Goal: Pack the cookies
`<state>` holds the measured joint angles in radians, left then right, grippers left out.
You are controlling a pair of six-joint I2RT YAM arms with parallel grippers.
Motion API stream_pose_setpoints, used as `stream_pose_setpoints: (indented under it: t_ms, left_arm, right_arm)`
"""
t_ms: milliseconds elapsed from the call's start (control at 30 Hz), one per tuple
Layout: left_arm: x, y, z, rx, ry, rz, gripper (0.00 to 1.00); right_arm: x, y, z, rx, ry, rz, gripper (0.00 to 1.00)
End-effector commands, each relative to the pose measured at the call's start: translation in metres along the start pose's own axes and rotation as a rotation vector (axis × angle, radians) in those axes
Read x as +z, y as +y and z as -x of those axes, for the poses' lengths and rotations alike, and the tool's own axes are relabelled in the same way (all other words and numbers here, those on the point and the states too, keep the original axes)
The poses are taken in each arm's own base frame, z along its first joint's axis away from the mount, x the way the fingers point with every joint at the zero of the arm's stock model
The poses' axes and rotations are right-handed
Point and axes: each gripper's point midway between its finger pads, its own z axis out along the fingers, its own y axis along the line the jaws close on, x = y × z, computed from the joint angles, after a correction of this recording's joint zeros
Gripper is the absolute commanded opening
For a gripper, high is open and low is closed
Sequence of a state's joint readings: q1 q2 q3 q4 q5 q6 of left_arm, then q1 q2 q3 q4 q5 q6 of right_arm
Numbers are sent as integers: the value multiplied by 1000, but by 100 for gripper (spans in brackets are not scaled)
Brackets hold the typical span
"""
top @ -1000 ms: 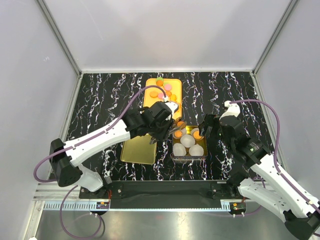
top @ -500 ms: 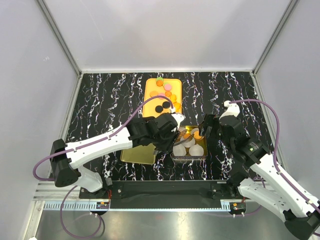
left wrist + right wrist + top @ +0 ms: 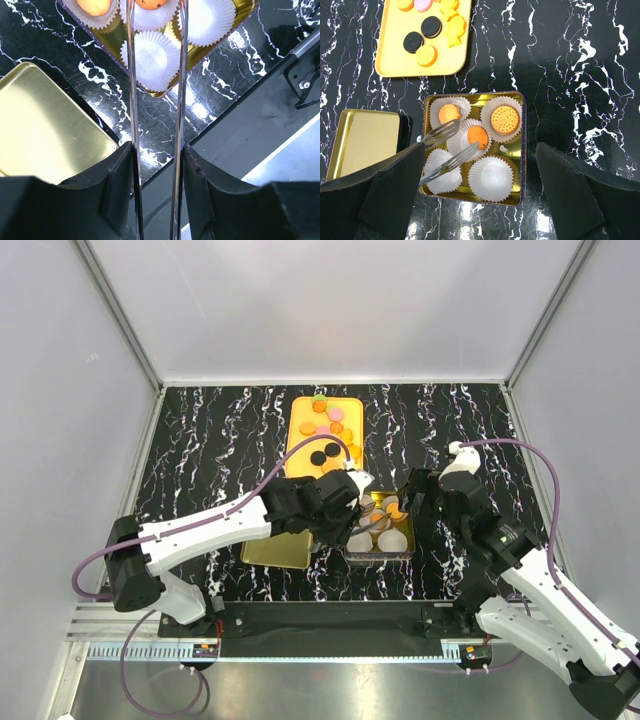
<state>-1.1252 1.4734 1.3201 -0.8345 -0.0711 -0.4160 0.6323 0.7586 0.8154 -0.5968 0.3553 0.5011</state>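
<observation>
My left gripper [image 3: 348, 512] [image 3: 156, 161] is shut on metal tongs [image 3: 132, 75] [image 3: 440, 136]. The tongs' tips stand apart over a gold tin [image 3: 522, 150] [image 3: 411, 552] lined with white paper cups. An orange cookie [image 3: 479, 135] lies in the middle cup, just beside one tong tip. Another orange cookie [image 3: 449, 113] and a round biscuit cookie [image 3: 505, 120] fill the two far cups. Two near cups [image 3: 492, 177] are empty. More cookies [image 3: 426, 55] lie on the yellow tray [image 3: 395, 62] [image 3: 298, 462]. My right gripper [image 3: 480, 150] [image 3: 415, 502] hangs open above the tin, holding nothing.
The tin's gold lid [image 3: 362, 142] [image 3: 275, 548] [image 3: 45, 135] lies left of the tin on the black marbled table. White walls enclose the table on three sides. The arms' mounting rail [image 3: 330, 618] runs along the near edge.
My left arm has moved toward the near edge from the tray's end to over the tin, carrying the tongs. The tong tips have spread a little. The right arm has stayed still.
</observation>
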Motion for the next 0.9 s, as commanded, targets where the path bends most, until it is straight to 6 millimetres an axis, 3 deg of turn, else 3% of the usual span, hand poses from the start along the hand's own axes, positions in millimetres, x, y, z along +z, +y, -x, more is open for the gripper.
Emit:
stream_pose_setpoints:
  t_ms: [0, 267, 367, 567, 633, 700, 867]
  left_arm:
    - [1, -9, 11, -5, -43, -32, 45]
    - [-16, -9, 31, -2, -110, -28, 47]
    - [-27, 1, 45, -20, -149, -12, 47]
    - [-38, 49, 82, -116, -234, 65, 48]
    - [-41, 77, 98, -161, -268, 127, 48]
    - [-35, 106, 109, -197, -274, 186, 48]
    - [-14, 153, 123, -212, -246, 295, 48]
  right_arm:
    - [-9, 5, 21, 12, -59, 10, 100]
    - [-9, 5, 22, 9, -60, 10, 99]
    - [-10, 4, 23, 10, -63, 9, 100]
    - [-12, 3, 24, 5, -71, 9, 100]
    - [-12, 3, 24, 3, -72, 10, 100]
    - [-12, 4, 24, 4, -70, 16, 100]
    - [-13, 5, 23, 0, -67, 21, 100]
